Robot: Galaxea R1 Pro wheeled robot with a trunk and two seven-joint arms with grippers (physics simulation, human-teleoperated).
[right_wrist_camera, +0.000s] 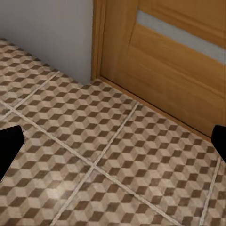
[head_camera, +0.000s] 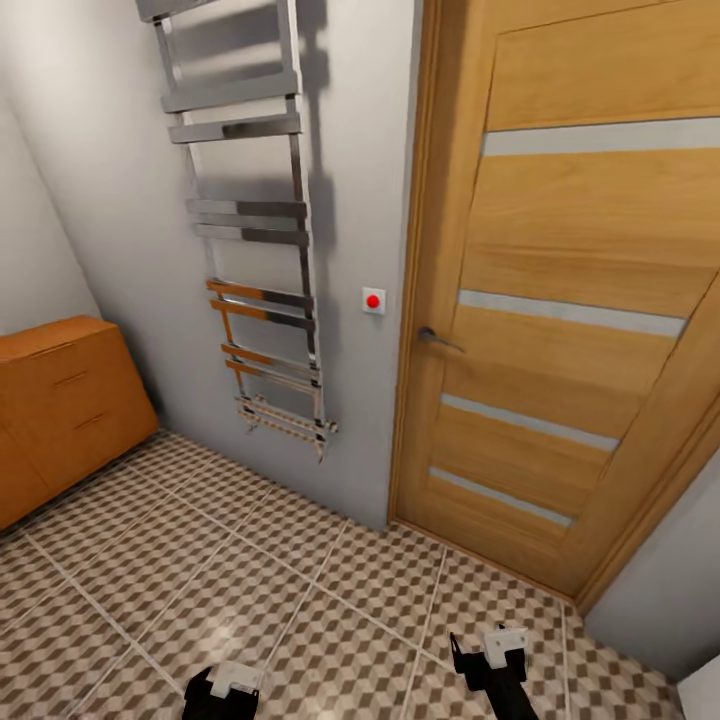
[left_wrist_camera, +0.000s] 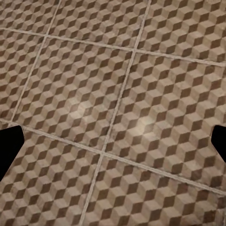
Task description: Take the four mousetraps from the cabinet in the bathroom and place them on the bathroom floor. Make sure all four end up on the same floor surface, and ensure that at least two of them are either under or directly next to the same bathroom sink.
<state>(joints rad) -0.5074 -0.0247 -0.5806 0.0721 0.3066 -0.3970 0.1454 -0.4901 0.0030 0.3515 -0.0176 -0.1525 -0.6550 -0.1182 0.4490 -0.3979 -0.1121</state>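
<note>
— What sits closest to the head camera?

— The two grippers, low at the near edge. The left gripper (head_camera: 222, 690) and the right gripper (head_camera: 490, 655) are black with pale blocky parts, and both hang over the floor.

— Are they holding anything?

— Nothing. In the left wrist view the two dark fingertips (left_wrist_camera: 9, 146) sit far out at either side with only tile between them, so those jaws are spread wide and empty. The right wrist view shows the same: dark fingertips (right_wrist_camera: 8, 146) at the sides, a wide gap, nothing gripped.

— And the floor under them?

— The bathroom floor (head_camera: 300, 580) is laid in large square tiles printed with small brown-and-beige cubes, split by thin pale grout lines. It has a slight sheen, with soft light patches in the left wrist view (left_wrist_camera: 113, 117).

— What comes next, going farther?

— To the left, the cabinet (head_camera: 60, 410): a low orange-brown wooden chest with smooth drawer fronts and slim handles, standing on the tiles against the grey wall. Its drawers look closed. No mousetrap can be seen from here.

— Beyond that?

— On the plain grey wall, a tall chrome towel rail (head_camera: 255, 220) made of flat shiny bars, ladder-shaped. Beside it, a small white square switch with a red dot (head_camera: 373, 300). To the right, a honey-coloured wooden door (head_camera: 560, 300) with frosted horizontal strips and a metal lever handle (head_camera: 437, 339); it is shut in its wooden frame.
</note>
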